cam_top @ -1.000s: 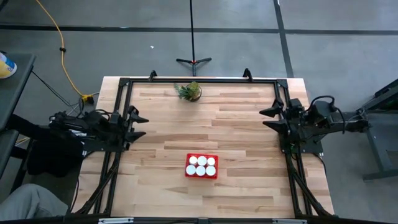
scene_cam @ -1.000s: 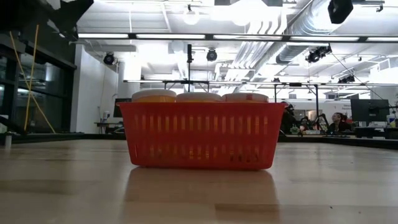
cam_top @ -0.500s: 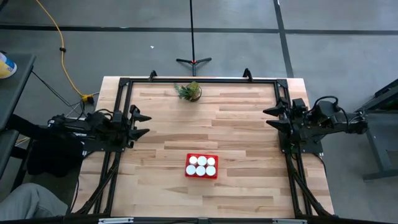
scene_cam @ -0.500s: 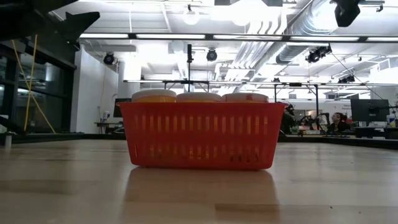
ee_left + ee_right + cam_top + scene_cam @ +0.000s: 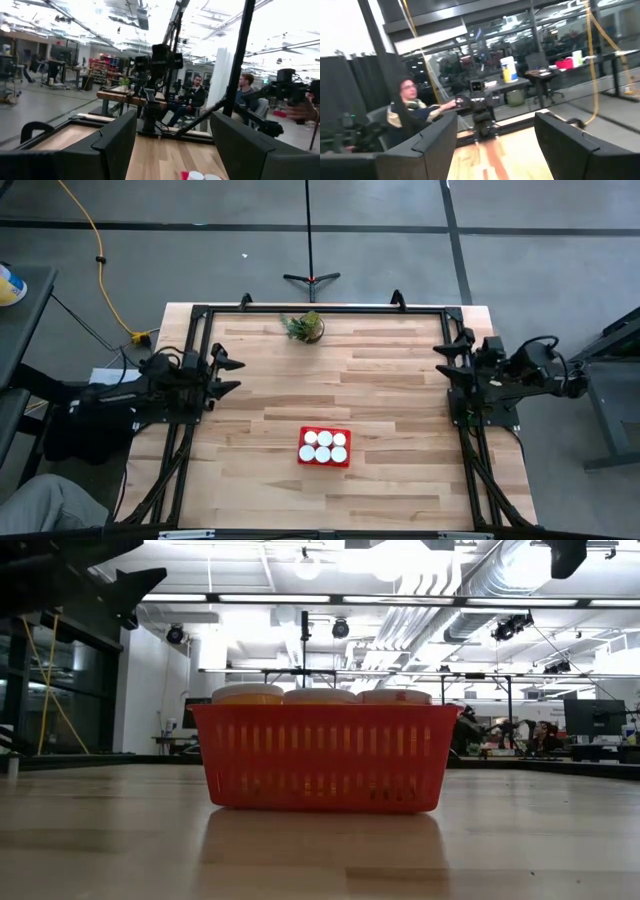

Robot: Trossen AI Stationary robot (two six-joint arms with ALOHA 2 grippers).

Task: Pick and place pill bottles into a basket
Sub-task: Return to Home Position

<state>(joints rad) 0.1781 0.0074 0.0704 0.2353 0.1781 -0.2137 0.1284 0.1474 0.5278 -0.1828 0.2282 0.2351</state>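
1. You had the red plastic basket (image 5: pixel 325 464) sitting about midway between the two arms, on the half of the table away from the plant. All six pill bottles (image 5: pixel 323 453) stood upright inside it, in two rows of three, with their round white caps facing up.
2. In the low view, the basket's low wall (image 5: pixel 320 755) showed rows of thin vertical slots. The caps (image 5: pixel 318 695) rose just above its rim, with a strip of orange body under the leftmost one.
3. Bare wood lay on every side of the basket. The table (image 5: pixel 390 405) was pale planks with a smooth face, and nothing touched the basket's walls.
4. Your left gripper (image 5: pixel 228 376) hung at the table's left edge over the black frame rail, well apart from the basket. Its dark, flat fingers (image 5: pixel 117 142) were spread wide and gripped nothing.
5. Your right gripper (image 5: pixel 443 361) sat at the table's right edge, likewise well apart from the basket. Its fingers (image 5: pixel 560 142) were spread too, with nothing between them.
6. The small green potted plant (image 5: pixel 303 327) stood near the far edge, well clear of both arms.
7. A black metal frame (image 5: pixel 320 309) ran along the far and side edges of the table.
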